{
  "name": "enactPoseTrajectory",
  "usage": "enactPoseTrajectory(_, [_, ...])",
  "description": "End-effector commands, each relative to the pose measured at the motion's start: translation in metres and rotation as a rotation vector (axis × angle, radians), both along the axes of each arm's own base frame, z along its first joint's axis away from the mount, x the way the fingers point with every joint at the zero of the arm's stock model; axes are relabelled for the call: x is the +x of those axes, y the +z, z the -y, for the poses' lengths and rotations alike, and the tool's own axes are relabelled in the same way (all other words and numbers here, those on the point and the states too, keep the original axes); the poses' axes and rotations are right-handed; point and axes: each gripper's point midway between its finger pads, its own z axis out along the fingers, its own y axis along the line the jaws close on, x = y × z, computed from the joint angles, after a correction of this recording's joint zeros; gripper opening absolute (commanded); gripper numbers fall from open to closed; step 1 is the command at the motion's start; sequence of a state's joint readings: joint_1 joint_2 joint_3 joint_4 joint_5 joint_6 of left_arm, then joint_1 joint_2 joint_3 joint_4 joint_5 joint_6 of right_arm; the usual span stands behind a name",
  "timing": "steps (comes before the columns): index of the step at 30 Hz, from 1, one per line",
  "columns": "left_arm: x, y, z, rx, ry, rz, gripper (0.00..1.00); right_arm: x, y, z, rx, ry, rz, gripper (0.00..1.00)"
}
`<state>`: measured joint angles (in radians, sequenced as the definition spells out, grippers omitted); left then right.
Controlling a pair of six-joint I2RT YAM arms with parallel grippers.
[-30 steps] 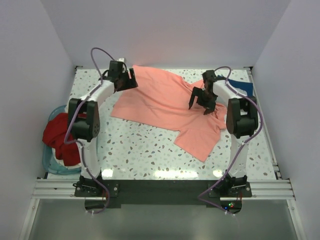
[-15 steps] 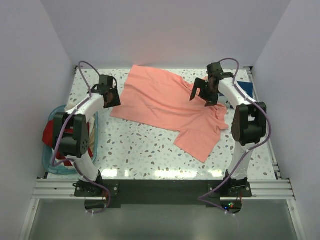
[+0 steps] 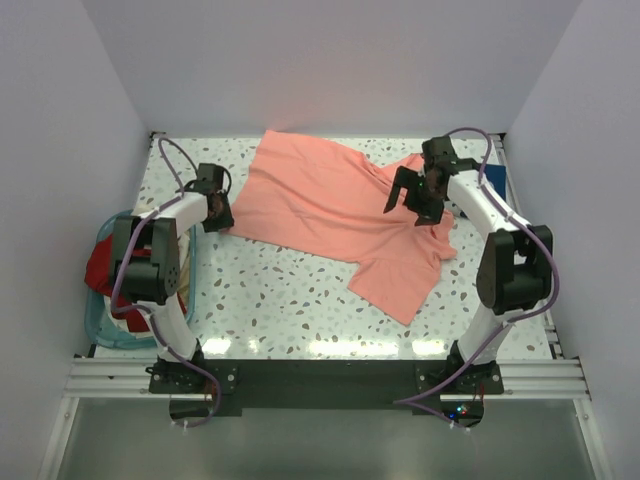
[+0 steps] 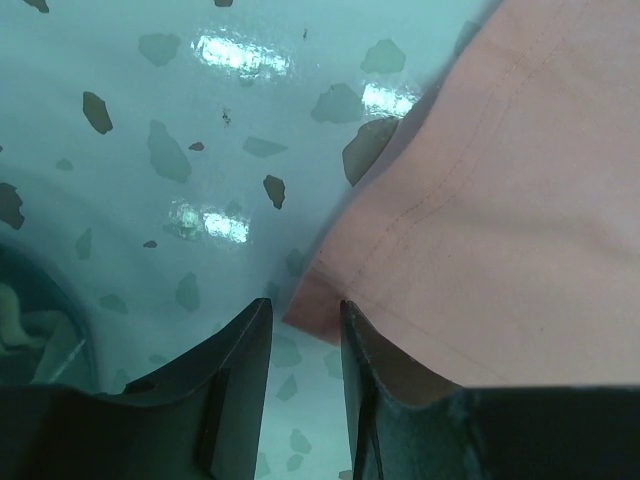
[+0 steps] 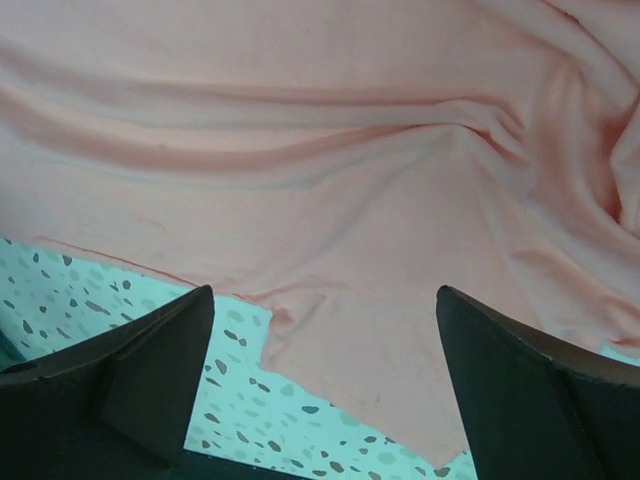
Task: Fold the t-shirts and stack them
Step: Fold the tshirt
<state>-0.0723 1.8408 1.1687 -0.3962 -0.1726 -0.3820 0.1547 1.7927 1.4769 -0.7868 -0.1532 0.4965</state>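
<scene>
Checking in from the remote desk, here's what my feeds show. The salmon-pink t-shirt [image 3: 320, 205] is lying spread out on the speckled table [image 3: 280, 300], toward the far half. It's mostly flat, with some wrinkles bunched on its right side and one sleeve pointing toward the near edge. My left gripper [image 3: 217, 212] is down low by the shirt's near-left corner. On the left wrist cam the two fingers [image 4: 240, 380] have only a narrow gap between them, with bare table showing through it. The hemmed corner of the shirt sits right at the mouth of that gap, so as far as I can see it isn't pinching anything. My right gripper [image 3: 410, 205] is over the right side of the same shirt, near the wrinkled part. On its wrist cam the jaws are spread wide, with pink cloth filling the view between them and a strip of table below, and nothing held. Its fingertips don't touch the cloth. At the left edge of the table there's the teal basket [image 3: 97, 322] with a dark red t-shirt [image 3: 110, 270] heaped in it and spilling over the rim. A bit of navy blue t-shirt [image 3: 493, 177] peeks out at the far right edge, behind the right arm
</scene>
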Motion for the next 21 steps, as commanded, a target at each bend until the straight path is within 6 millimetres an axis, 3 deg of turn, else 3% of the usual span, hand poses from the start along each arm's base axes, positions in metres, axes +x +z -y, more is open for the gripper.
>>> enactPoseTrajectory(1, [0.009, 0.0, -0.008, 0.012, 0.026, 0.033, 0.38, -0.004, 0.023, 0.0, 0.027, -0.017, 0.061, 0.95])
enactPoseTrajectory(8, [0.006, -0.013, -0.006, -0.001, 0.022, 0.009, 0.4, -0.016, 0.025, 0.005, 0.005, -0.022, 0.05, 0.95])
enactPoseTrajectory(13, [-0.003, -0.02, 0.0, -0.033, 0.008, -0.008, 0.24, -0.033, 0.023, 0.014, -0.034, -0.012, 0.031, 0.95])
enactPoseTrajectory(17, [-0.008, -0.021, 0.003, -0.053, -0.005, -0.013, 0.1, -0.071, 0.001, 0.018, -0.063, 0.005, -0.05, 0.95])
enactPoseTrajectory(21, [-0.008, -0.014, 0.008, -0.088, -0.019, 0.002, 0.0, -0.117, -0.019, 0.004, -0.094, 0.055, -0.129, 0.93])
